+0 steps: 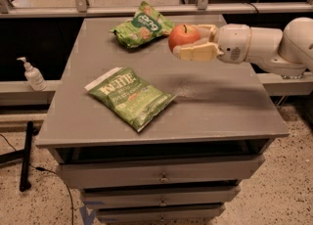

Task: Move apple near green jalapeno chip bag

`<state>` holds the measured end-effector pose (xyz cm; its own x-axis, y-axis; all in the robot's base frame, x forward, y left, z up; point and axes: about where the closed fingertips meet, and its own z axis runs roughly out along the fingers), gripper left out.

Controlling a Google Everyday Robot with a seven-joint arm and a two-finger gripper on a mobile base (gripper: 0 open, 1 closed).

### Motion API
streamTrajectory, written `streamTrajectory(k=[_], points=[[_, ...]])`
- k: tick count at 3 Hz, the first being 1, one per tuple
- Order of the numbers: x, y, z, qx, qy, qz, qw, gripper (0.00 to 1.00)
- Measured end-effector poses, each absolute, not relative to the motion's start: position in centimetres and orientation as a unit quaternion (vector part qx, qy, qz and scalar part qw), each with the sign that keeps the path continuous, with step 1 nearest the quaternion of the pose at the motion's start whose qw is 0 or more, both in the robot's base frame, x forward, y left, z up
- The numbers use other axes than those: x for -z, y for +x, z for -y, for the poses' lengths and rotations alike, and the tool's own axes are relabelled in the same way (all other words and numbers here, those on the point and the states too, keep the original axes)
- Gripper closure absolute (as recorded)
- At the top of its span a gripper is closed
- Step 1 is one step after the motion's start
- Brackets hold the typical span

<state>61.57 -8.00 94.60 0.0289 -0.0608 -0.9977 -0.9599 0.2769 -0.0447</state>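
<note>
Apple (184, 37) pinched in gripper (190, 42), aloft; carry toward 8 o'clock, lower just beside KETTLE jalapeno bag (131, 97), not onto it.

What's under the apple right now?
Only bare table with a soft shadow. The apple hangs clear of it, clamped in the gripper. The near finger covers the apple's lower edge, so that part is hidden.

Lab-type test space. Grey drawer cabinet (161, 175) stands on speckled floor (286, 199); pump bottle (33, 74) on ledge (19, 92) left of it, metal rail (146, 9) behind, cable (49, 172) beside its base. Gripper (190, 40) above its rear right, clasping apple (182, 35).
</note>
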Motion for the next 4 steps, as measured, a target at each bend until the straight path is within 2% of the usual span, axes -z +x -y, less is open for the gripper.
streamTrajectory(k=[2, 4], points=[[-92.7, 56.8, 3.7, -0.407, -0.528, -0.531, 0.523, 1.0], [-88.2, 56.2, 1.3, -0.371, -0.591, -0.527, 0.485, 1.0]])
